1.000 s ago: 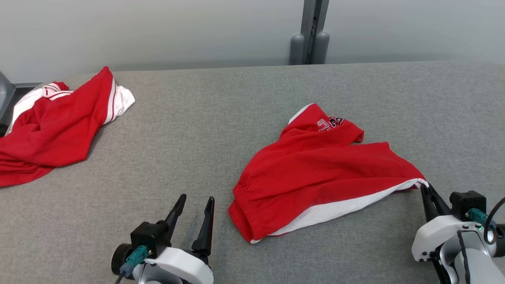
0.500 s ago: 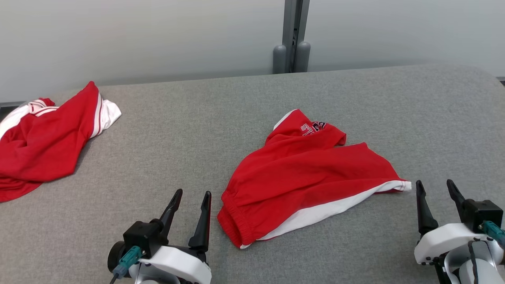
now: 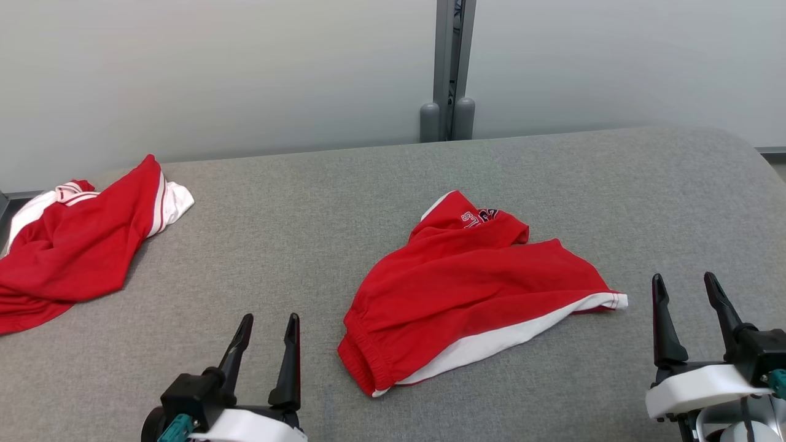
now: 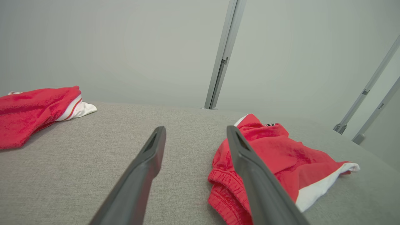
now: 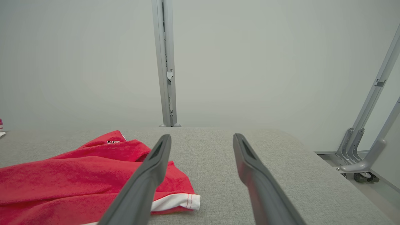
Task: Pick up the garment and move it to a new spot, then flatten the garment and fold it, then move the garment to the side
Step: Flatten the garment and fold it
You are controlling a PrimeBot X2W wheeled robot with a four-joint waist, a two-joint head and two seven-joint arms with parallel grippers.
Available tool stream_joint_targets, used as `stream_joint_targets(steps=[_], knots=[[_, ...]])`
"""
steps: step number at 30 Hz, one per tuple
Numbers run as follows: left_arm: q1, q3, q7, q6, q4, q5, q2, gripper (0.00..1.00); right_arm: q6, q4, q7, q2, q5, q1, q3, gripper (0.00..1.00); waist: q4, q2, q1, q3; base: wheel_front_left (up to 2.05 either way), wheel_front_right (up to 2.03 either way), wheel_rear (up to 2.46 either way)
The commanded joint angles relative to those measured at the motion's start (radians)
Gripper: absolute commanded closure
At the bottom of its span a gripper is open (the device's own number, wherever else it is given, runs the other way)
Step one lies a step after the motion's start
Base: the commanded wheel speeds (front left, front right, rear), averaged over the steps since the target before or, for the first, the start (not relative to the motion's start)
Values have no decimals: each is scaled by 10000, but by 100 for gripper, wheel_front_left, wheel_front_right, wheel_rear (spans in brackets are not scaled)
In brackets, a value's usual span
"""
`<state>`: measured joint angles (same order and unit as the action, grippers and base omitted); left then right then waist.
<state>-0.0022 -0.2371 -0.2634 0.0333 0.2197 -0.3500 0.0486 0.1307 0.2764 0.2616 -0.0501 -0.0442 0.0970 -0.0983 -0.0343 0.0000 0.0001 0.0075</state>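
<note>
Both claws are released and hold nothing. My left claw (image 3: 270, 318) stands with its two dark fingers spread at the lower left of the head view, and my right claw (image 3: 684, 277) stands the same way at the lower right.

Before me is a wide table (image 3: 295, 215) covered with grey woven fabric; its far right corner is rounded. Behind it is a plain pale wall (image 3: 245, 73), and one grey metal post (image 3: 451, 55) goes up this wall behind the far edge. In my right wrist view, slanted grey metal legs (image 5: 362, 150) stand on the floor beyond the right end of the table.

The red shorts (image 3: 466, 288) lie crumpled on the table between my two claws. Their elastic waistband is turned toward the left claw, a white stripe runs along the near edge, and some lettering shows on the far fold. Their white-hemmed corner is near the right claw, not touching it. A second red and white garment (image 3: 67, 258) lies heaped at the far left of the table, well apart from the shorts.

Both my wrists are low at the near side of the table. The fingers point away from me across the surface, each pair leaning a little inward toward the shorts.
</note>
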Motion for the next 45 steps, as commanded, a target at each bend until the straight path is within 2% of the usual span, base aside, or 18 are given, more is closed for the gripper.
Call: stream_joint_targets(steps=[1, 7, 17, 33, 38, 45], knots=[[189, 134, -19, 99, -137, 47, 37, 0, 2, -177, 51, -24, -190, -108, 6, 0, 37, 0, -1, -46, 0, 0, 0], [558, 366, -19, 168, -423, 179, 37, 0, 2, -499, 52, -29, -640, -384, 421, 0, 107, 0, -1, -198, 0, 0, 0], [730, 259, -19, 84, -291, 327, 37, 0, 2, -302, 52, -29, -755, -462, 739, 0, 81, 0, -1, -320, 0, 0, 0], [753, 120, -19, 0, -11, 430, 35, 0, 2, -203, 52, -28, -820, -460, 825, 0, -8, 0, -1, -290, 0, 0, 0], [781, -325, -17, -303, 652, 458, 34, 0, 2, -182, 52, -26, -841, -462, 871, 0, -56, 0, -1, -288, 0, 0, 0], [390, -1485, 520, -1041, 1928, 654, 37, 0, 2, -159, 52, -28, -894, -472, 936, 0, -204, 0, -1, -212, 0, 0, 0]])
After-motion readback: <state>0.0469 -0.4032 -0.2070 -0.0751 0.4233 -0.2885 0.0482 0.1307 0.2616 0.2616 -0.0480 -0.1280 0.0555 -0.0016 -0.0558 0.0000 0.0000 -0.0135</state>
